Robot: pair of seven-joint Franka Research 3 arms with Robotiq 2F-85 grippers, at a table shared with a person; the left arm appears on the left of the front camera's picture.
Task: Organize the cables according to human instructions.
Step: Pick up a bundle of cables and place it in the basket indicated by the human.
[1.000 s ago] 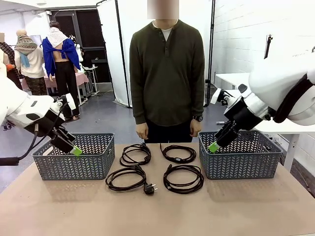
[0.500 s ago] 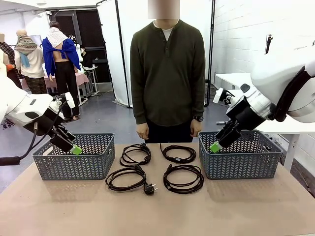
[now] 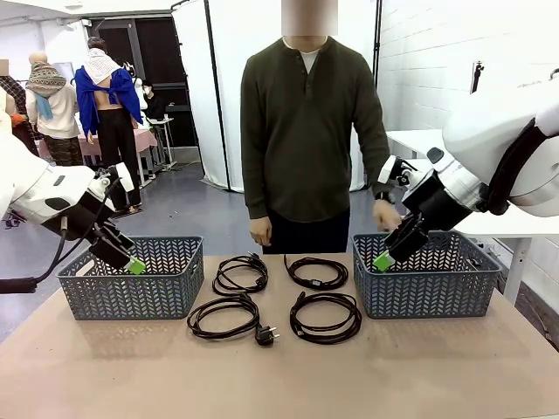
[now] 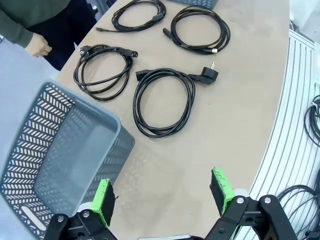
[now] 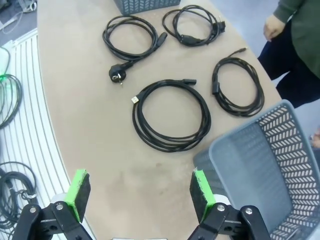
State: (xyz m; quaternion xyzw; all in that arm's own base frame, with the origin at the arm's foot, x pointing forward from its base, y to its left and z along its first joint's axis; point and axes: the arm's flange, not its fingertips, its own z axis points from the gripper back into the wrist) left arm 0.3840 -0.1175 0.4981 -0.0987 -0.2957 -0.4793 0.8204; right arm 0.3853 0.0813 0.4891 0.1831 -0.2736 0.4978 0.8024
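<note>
Tabletop (image 3: 279, 375) w/ four cables (image 3: 247, 262) coiled btwn two baskets (image 3: 140, 292); L gripper (image 3: 133, 264) & R gripper (image 3: 382, 260) both spread wide, empty

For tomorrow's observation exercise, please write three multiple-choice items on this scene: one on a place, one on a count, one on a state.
1. Where do the cables lie?
A on the table, between the left basket and the right basket
B on the floor
C hung on a wall

2. How many cables are there?
A two
B six
C four

3. How does the left gripper stand?
A shut on a cable
B open, holding nothing
C shut on a basket rim

Answers:
1 A: every coil rests on the tabletop between the baskets.
2 C: four separate coils show in the front view.
3 B: its green pads stand wide apart with nothing between them.
</note>
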